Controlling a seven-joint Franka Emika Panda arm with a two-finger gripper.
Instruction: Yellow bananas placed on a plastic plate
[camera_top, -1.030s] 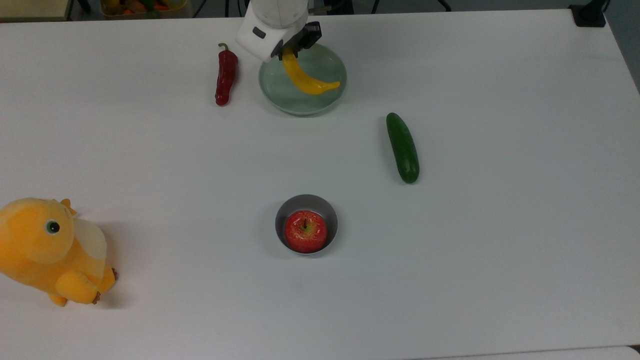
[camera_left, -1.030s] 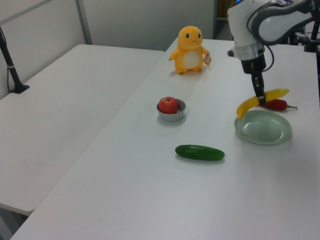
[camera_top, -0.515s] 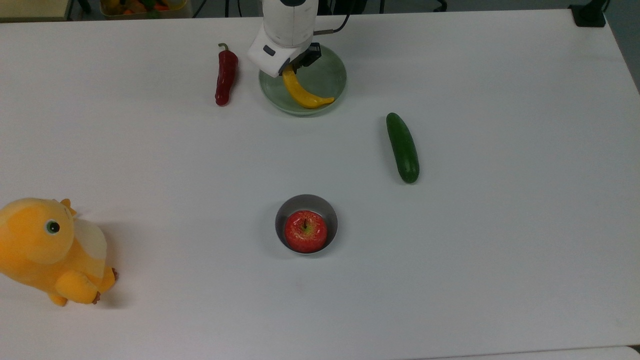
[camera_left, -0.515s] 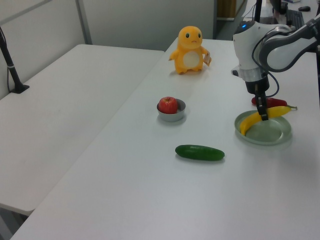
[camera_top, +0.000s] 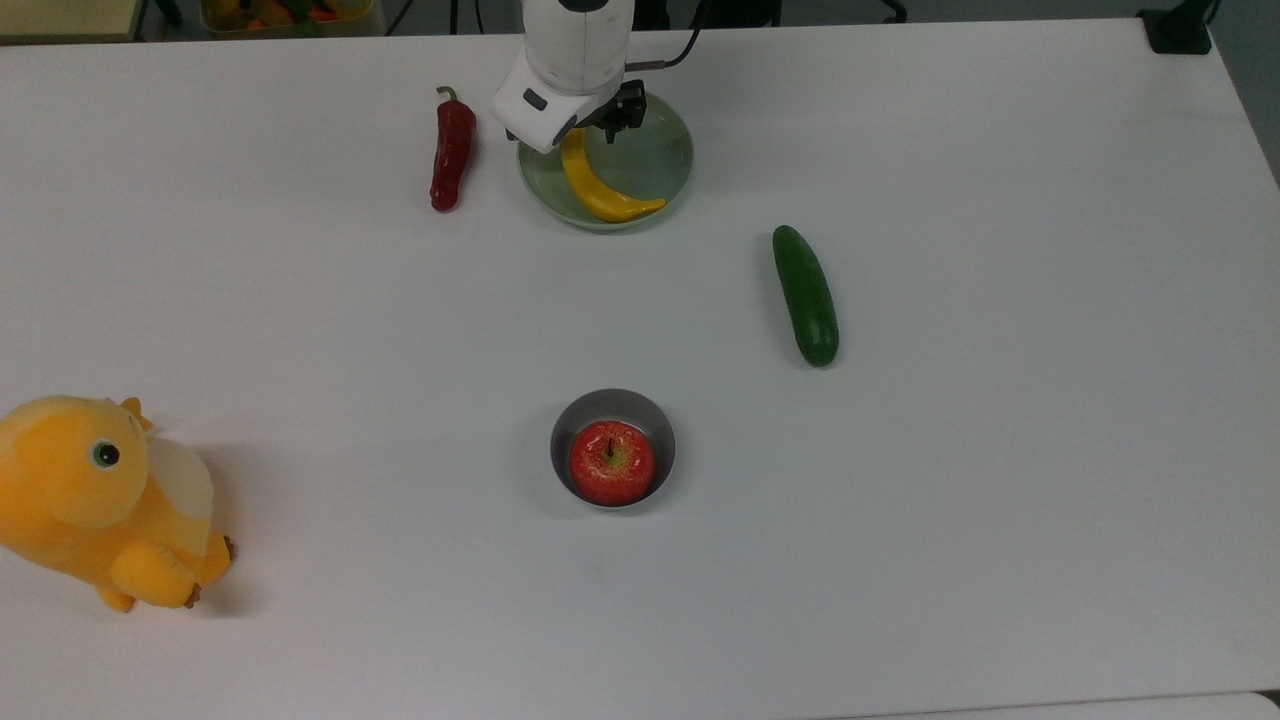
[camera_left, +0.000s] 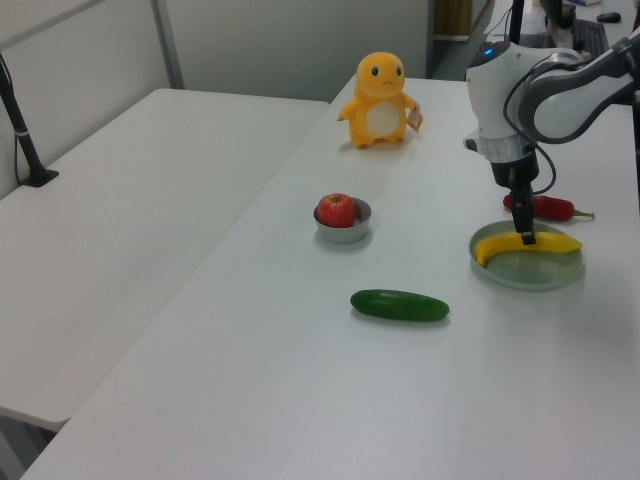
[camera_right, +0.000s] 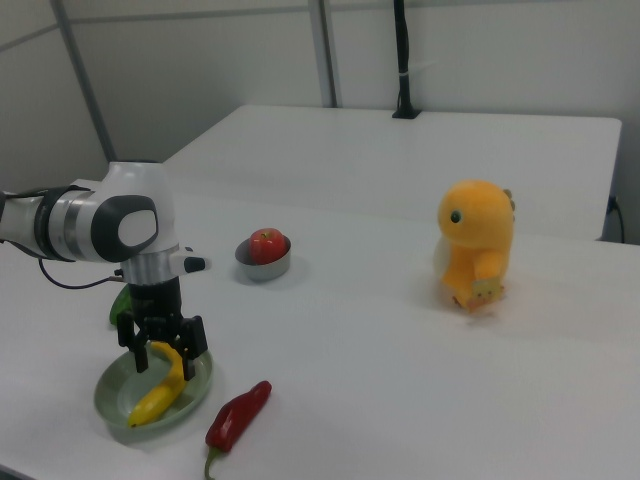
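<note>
The banana (camera_top: 600, 190) has dropped from its tilted carry half a second ago to lie flat in the plate (camera_top: 660, 160) — the placing looks done, only the retreat is left. The gripper (camera_right: 160, 342) has opened, fingers straddling the banana's far end. The right view shows that spread; the left view hides it behind one finger, but shows the banana lying level.
</note>
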